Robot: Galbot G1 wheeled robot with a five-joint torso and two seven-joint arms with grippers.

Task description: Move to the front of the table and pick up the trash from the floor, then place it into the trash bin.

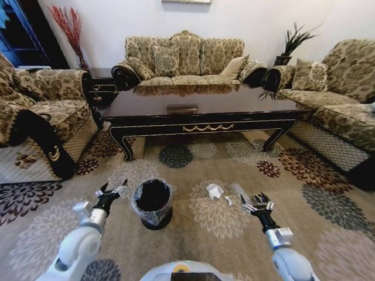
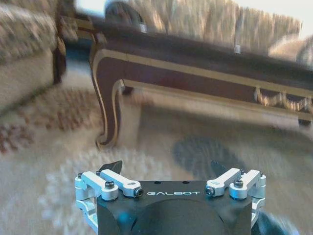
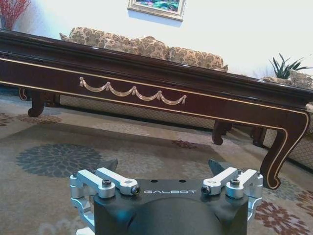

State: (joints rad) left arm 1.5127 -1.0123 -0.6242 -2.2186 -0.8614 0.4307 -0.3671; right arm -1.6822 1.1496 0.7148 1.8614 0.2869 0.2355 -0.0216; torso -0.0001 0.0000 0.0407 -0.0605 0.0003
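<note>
The approach is still under way and the pick-up is next: the left gripper (image 1: 111,191) moves spread, the trash bin (image 1: 153,202) just to its right. The trash (image 1: 215,191) lies on the floor (image 1: 193,240) just left of the splayed right gripper (image 1: 258,204), which must descend onto it. Beyond both stands the table (image 1: 199,108), sofas (image 1: 184,58) around.

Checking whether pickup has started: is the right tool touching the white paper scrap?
Apart. In the head view the right tool hangs open, with a clear plastic item and a smaller white scrap between it and the white paper scrap.
</note>
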